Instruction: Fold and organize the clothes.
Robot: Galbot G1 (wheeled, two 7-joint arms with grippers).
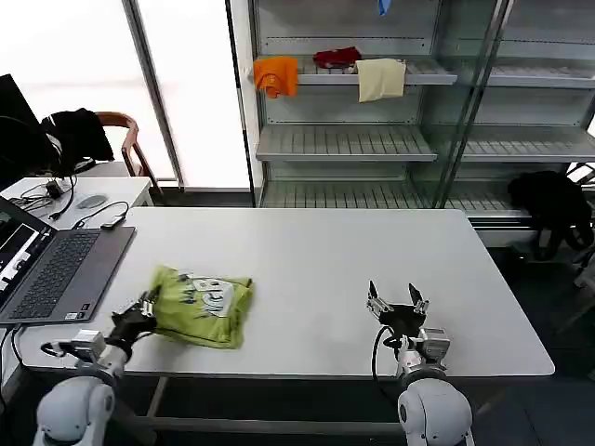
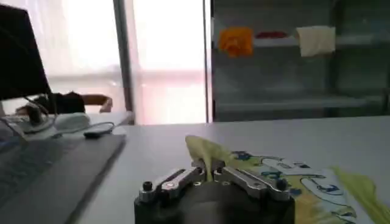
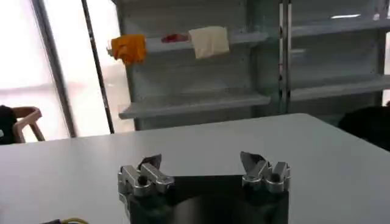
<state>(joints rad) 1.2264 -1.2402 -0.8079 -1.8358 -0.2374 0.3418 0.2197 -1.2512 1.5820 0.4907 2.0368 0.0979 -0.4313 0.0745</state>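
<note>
The clothes are one lime yellow-green T-shirt (image 1: 203,305), lying folded in a compact bundle on the white table (image 1: 316,260), its pale printed graphic facing up. My left gripper (image 1: 142,306) is at the bundle's left edge, shut on a pinch of the yellow-green fabric (image 2: 204,155) that rises between its fingers (image 2: 210,170). The rest of the shirt (image 2: 292,182) spreads beyond the jaws. My right gripper (image 1: 397,303) hovers open over bare table near the front edge, well right of the shirt, with nothing between its fingers (image 3: 201,163).
An open laptop (image 1: 56,269) lies on the table's left end, close to the shirt. Cables and a mouse sit on a side desk (image 1: 84,195). A shelf unit (image 1: 372,139) behind holds orange, red and cream cloths. A black garment (image 1: 548,200) lies at the right.
</note>
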